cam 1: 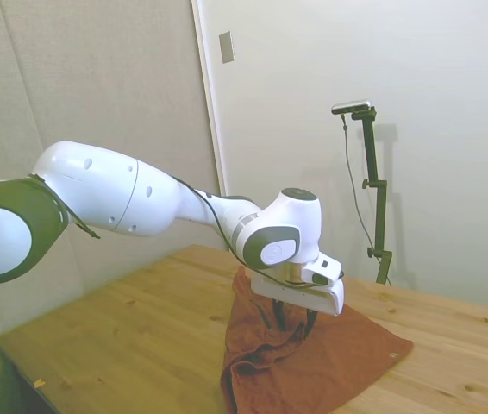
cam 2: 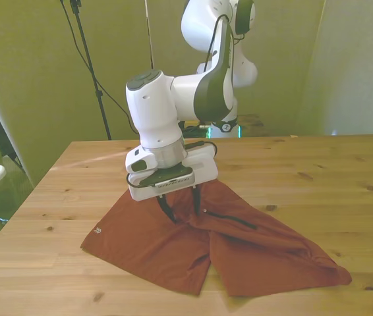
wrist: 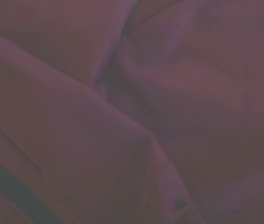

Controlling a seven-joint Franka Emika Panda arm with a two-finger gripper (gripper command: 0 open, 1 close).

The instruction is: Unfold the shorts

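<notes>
My gripper (cam 2: 181,207) was down on the shorts (cam 2: 239,250), fingers (cam 2: 166,209) parted wide with a raised ridge of the rust-orange cloth between them. I couldn't tell if they were actually pinching it. The shorts lay on the wooden table (cam 2: 318,178) near its front edge, two legs spread, with a small light tag (cam 2: 98,230) at the corner toward the front view's left. The wrist camera showed only blurry folds (all dim reddish fabric).

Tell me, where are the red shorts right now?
The shorts lie on the wooden table near its front edge in the front view, right under the gripper, whose fingers reach down into the cloth at its raised middle.
</notes>
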